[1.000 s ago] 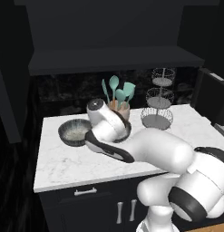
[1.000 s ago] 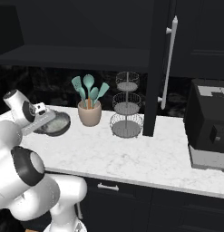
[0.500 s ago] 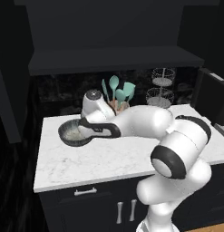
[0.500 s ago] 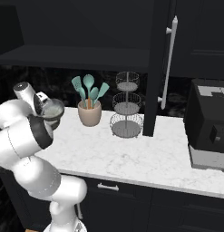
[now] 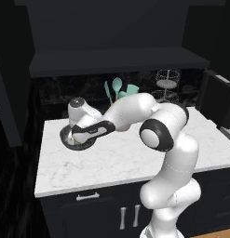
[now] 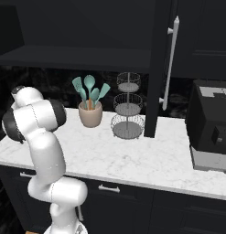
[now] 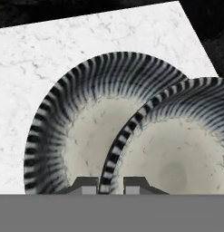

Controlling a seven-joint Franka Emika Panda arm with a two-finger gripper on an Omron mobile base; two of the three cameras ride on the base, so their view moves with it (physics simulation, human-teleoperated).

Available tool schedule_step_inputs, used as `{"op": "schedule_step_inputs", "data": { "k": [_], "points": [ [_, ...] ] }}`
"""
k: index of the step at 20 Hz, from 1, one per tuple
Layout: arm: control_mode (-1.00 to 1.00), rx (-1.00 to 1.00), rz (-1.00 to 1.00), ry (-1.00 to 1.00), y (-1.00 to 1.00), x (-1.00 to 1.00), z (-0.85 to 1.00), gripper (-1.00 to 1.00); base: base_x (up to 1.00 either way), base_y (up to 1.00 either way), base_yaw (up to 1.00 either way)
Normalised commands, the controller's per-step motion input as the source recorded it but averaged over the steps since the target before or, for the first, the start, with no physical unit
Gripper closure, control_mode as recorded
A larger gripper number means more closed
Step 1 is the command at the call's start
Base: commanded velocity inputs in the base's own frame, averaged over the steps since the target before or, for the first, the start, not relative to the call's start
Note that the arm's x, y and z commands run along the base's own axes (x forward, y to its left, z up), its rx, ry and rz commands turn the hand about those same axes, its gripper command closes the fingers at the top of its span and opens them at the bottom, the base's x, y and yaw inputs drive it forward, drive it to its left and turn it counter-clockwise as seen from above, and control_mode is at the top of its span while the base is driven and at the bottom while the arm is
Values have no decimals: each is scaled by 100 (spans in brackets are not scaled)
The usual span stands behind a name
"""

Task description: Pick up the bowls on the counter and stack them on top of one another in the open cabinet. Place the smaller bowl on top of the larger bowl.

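Near the counter's [image 5: 111, 160] back left corner, the gripper [image 7: 103, 183] straddles the rim of the smaller bowl [image 7: 177, 149] (one fingertip [image 7: 85, 185] inside the larger bowl [image 7: 72, 131] it overlaps); whether it grips, I cannot tell.

A beige cup [image 6: 90, 117] stands toward the back of the surface, holding teal utensils [image 6: 89, 89] that fan upward. Just beside it, to its right, is a three-tiered wire stand [image 6: 128, 111], its baskets bare. Further right sits a dark boxy appliance [image 6: 210, 123] with a pale grey base. A long silver handle [image 6: 171, 61] runs down a tall dark door above. Below, dark drawers carry short silver pulls [image 6: 108, 188].
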Motion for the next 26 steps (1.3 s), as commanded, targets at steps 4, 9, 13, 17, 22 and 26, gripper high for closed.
{"op": "schedule_step_inputs", "data": {
  "k": [4,9,13,17,22,26],
  "points": [
    [-100,-8,0,0,23,25,-22,100,0,0,0],
    [-100,0,0,1,20,18,-8,100,0,0,0],
    [-100,5,0,5,0,24,-28,100,0,0,0],
    [-100,1,0,1,0,43,-33,100,0,0,0],
    [-100,1,0,0,0,-1,-3,-100,0,0,0],
    [-100,2,0,0,-3,-27,26,-100,0,0,0]
  ]
}}
